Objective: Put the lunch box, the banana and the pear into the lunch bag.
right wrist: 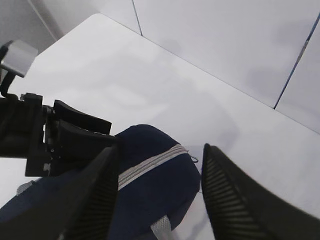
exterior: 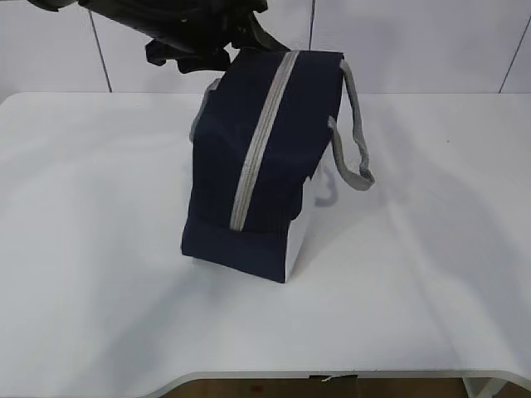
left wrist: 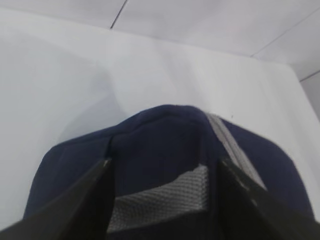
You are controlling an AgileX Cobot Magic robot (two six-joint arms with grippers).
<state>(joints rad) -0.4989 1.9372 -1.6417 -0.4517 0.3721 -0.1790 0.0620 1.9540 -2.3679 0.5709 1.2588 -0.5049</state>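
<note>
The navy lunch bag [exterior: 265, 166] stands in the middle of the table with its grey zipper [exterior: 259, 141] shut along the top. My left gripper [exterior: 187, 54] is at the bag's far top end. In the left wrist view it [left wrist: 164, 162] is open, its fingers on either side of a grey strap [left wrist: 165, 200] and the bag's end [left wrist: 165, 135]. My right gripper [right wrist: 160, 150] is open above the bag [right wrist: 155, 185], near the zipper's ring pull [right wrist: 194, 159]. The lunch box, the banana and the pear are out of view.
A grey strap handle [exterior: 353, 141] hangs loose off the bag's right side. The white table [exterior: 99, 249] spreads around the bag, with a tiled wall [exterior: 415, 41] behind. The left gripper [right wrist: 75, 135] shows close beside the right one.
</note>
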